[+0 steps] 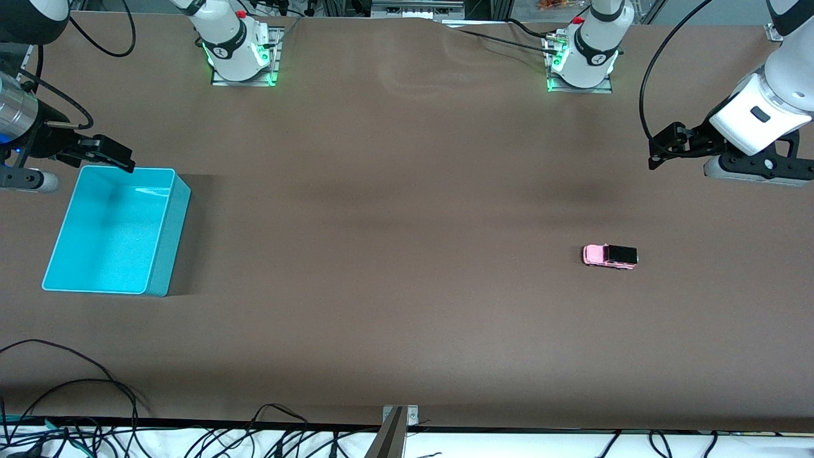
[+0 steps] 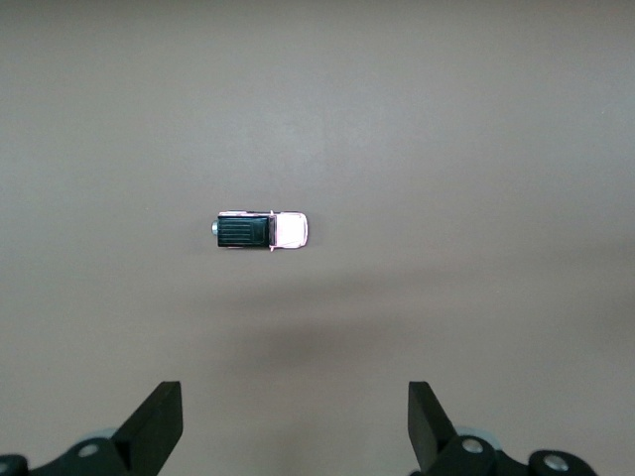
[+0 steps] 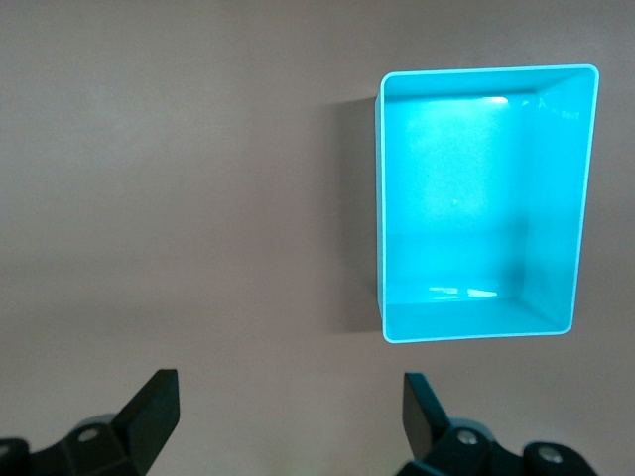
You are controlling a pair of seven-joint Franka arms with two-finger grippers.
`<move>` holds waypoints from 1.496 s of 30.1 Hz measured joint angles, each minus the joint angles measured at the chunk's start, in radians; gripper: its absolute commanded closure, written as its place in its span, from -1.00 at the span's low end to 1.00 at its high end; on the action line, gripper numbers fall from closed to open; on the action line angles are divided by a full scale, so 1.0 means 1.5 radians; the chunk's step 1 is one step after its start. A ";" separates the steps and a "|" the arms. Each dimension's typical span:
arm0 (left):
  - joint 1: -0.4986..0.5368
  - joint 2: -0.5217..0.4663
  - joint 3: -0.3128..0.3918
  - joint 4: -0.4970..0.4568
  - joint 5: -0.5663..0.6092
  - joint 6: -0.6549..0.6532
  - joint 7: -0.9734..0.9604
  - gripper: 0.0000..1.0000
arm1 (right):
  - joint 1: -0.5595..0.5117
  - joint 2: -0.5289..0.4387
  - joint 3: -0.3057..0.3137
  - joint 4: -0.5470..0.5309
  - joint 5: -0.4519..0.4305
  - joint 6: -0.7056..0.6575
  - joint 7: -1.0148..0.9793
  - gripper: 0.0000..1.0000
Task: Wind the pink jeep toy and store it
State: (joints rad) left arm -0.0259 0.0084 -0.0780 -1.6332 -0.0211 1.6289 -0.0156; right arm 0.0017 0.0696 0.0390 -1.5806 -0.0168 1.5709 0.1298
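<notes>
The bin [image 1: 166,245] serves as the landmark: a turquoise open box near the right arm's end of the table [image 1: 394,286]; nothing shows inside it, though part of its floor lies in shade in the front view. Both arms are cut off by the frame edges in the front view, so only their wrists and grippers show; the wrist views show only the finger ends of each gripper, the rest falling outside the picture. The toy's wheels and any winding part are too small to make out.

The right gripper [image 1: 113,154] [image 3: 288,421] hangs in the air over the table at the bin's edge that lies farther from the front camera; its fingers [image 3: 154,409] stand wide apart and hold nothing. The left gripper [image 1: 661,151] [image 2: 296,421] hangs over bare table at the left arm's end, well apart from the bin; its fingers [image 2: 159,416] are also spread wide and empty.

The pink jeep [image 1: 610,256] [image 2: 262,230] stands on its wheels on the table, well apart from the bin toward the left arm's end; its pink nose points toward the bin, its black rear away from it; it lies nearer to the front camera than the spot under the left gripper, untouched by either gripper.
</notes>
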 measured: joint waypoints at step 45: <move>0.000 0.000 0.000 0.002 0.000 0.000 -0.052 -1.00 | 0.004 0.000 0.000 0.012 0.000 -0.001 0.000 -1.00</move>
State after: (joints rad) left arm -0.0255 0.0085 -0.0786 -1.6299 -0.0210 1.6289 -0.0936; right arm 0.0080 0.0703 0.0392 -1.5629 -0.0168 1.5693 0.1300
